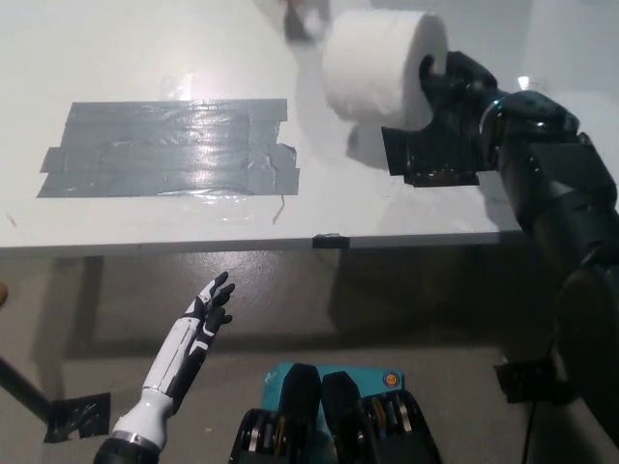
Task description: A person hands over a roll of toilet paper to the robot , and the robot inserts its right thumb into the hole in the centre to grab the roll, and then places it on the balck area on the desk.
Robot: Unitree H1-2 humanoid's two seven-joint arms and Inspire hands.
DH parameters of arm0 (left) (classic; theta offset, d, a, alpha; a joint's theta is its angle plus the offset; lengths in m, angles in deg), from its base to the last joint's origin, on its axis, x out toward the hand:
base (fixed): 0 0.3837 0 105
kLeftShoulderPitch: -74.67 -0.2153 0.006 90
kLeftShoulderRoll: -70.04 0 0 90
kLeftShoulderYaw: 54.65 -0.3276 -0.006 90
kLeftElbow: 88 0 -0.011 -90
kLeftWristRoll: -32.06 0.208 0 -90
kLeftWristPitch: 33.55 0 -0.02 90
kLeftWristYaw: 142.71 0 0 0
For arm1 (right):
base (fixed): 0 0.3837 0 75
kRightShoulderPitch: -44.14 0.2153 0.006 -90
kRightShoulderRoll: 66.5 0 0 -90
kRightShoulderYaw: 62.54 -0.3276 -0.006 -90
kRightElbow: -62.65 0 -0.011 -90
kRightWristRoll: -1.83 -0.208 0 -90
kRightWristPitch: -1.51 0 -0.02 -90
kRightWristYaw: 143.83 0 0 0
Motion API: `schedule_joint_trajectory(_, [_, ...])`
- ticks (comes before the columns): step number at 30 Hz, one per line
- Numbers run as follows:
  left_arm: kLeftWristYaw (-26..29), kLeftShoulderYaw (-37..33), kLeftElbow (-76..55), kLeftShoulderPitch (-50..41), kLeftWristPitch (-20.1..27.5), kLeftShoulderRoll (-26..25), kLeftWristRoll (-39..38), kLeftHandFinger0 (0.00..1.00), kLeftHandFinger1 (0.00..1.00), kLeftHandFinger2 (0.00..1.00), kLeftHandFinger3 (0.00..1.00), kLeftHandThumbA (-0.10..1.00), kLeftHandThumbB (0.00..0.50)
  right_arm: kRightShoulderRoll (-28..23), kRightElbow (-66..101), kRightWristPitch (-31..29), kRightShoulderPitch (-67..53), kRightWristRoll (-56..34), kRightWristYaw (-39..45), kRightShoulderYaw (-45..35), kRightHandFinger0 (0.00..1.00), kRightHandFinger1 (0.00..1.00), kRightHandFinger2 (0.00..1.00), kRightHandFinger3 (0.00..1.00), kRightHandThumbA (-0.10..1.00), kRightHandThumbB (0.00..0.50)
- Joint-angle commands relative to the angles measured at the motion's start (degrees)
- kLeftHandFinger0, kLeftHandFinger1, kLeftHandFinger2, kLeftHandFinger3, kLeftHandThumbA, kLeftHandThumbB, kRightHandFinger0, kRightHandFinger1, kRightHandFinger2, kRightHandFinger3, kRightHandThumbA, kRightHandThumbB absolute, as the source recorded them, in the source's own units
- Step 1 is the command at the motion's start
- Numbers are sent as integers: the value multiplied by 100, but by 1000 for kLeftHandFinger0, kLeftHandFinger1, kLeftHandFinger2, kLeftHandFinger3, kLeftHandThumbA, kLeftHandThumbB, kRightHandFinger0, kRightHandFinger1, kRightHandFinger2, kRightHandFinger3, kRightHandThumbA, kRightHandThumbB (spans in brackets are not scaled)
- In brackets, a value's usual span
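You are looking down on a white desk [145, 48] that is catching glare from overhead light, with a grey-brown floor [406, 300] showing below its front edge. A grey tape patch [164, 147] is lying flat on the desk's left half, shiny and wrinkled, and a smaller black patch [430, 155] is sitting on the desk under the right hand. The toilet paper roll [377, 63] is being held above the desk's far right part, well apart from the grey patch, with the right hand [455, 92] clamped on it at its end face. A person's hand [300, 17] is showing blurred at the top edge, just left of the roll and apart from it. The left hand [208, 314] is resting low beside the desk, fingers spread, holding nothing. No writing is legible anywhere.
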State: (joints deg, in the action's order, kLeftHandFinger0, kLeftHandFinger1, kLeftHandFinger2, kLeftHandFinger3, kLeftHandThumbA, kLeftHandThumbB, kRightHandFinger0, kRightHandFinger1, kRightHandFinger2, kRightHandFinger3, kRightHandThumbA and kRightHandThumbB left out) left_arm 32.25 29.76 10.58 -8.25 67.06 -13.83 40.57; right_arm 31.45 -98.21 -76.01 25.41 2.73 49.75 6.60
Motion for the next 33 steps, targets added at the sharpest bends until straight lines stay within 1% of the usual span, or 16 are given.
schedule_joint_trajectory(1, [-30, 2, -26, 166, 230, -168, 93, 899, 971, 970, 1000, 1000, 13, -532, 1005, 851, 746, -865, 538, -238, 0, 228, 880, 843, -100, 121])
schedule_joint_trajectory(2, [-31, 3, -25, 169, 233, -173, 91, 897, 970, 969, 1000, 1000, 13, -533, 1073, 899, 726, -875, 521, -221, 0, 251, 877, 877, -100, 122])
schedule_joint_trajectory(3, [-24, 0, -25, 163, 241, -170, 100, 885, 959, 955, 1000, 1000, 9, -589, 1167, 919, 711, -783, 509, -128, 0, 264, 875, 756, -100, 116])
schedule_joint_trajectory(5, [-17, -9, -32, 148, 229, -176, 112, 883, 957, 951, 1000, 1000, 15, -788, 1349, 1026, 708, -593, 524, 143, 0, 424, 896, 1000, -100, 88])
schedule_joint_trajectory(11, [-4, -20, 31, 151, 295, -186, 117, 873, 951, 937, 1000, 1000, 12, -1287, 1496, 851, 660, 79, 605, 1122, 29, 531, 895, 999, -100, 161])
schedule_joint_trajectory(12, [-11, -17, 49, 143, 343, -186, 88, 868, 950, 934, 1000, 1000, 2, -1423, 1495, 713, 620, 345, 582, 1506, 86, 558, 916, 940, -100, 165])
schedule_joint_trajectory(13, [-13, -13, 58, 134, 365, -182, 69, 861, 949, 930, 1000, 1000, 2, -1484, 1521, 651, 586, 507, 564, 1720, 98, 541, 895, 907, -100, 172])
schedule_joint_trajectory(14, [-6, -9, 66, 126, 374, -175, 63, 859, 949, 929, 1000, 1000, 3, -1577, 1549, 634, 531, 664, 562, 2008, 96, 530, 887, 977, -100, 158])
schedule_joint_trajectory(17, [22, -16, 57, 107, 363, -180, 129, 871, 966, 944, 1000, 1000, 8, -1742, 1518, 545, 406, 819, 620, 2489, 40, 518, 894, 896, -100, 181])
schedule_joint_trajectory(19, [28, -15, 42, 98, 364, -183, 144, 873, 968, 946, 1000, 1000, 13, -1799, 1453, 409, 368, 941, 609, 2726, 41, 546, 918, 901, -100, 184])
schedule_joint_trajectory(20, [27, -4, 19, 86, 349, -178, 128, 863, 960, 945, 1000, 1000, 12, -1831, 1294, 236, 338, 973, 614, 2894, 107, 602, 975, 990, -100, 168])
schedule_joint_trajectory(21, [27, -2, 14, 85, 346, -177, 127, 861, 958, 944, 1000, 1000, 13, -1844, 1234, 173, 312, 1007, 631, 2984, 152, 634, 994, 958, -100, 166])
schedule_joint_trajectory(22, [32, -2, 17, 89, 342, -166, 128, 858, 957, 943, 1000, 1000, 12, -1869, 1213, 140, 277, 1043, 668, 3106, 163, 633, 980, 923, -100, 156])
schedule_joint_trajectory(26, [25, 15, 11, 100, 316, -154, 93, 856, 957, 945, 1000, 1000, 16, -1922, 1201, 99, 284, 1196, 925, 3518, 149, 705, 1000, 1000, -100, 130])
schedule_joint_trajectory(28, [20, 24, 17, 104, 319, -148, 66, 856, 959, 946, 1000, 1000, 17, -1965, 1090, -47, 351, 1471, 1220, 3946, 136, 730, 1000, 1000, -100, 75])
schedule_joint_trajectory(33, [21, 15, -9, 94, 286, -144, 86, 858, 967, 948, 1000, 1000, 11, -1894, 785, -200, 442, 1643, 1235, 4354, 75, 646, 1000, 1000, -100, 132])
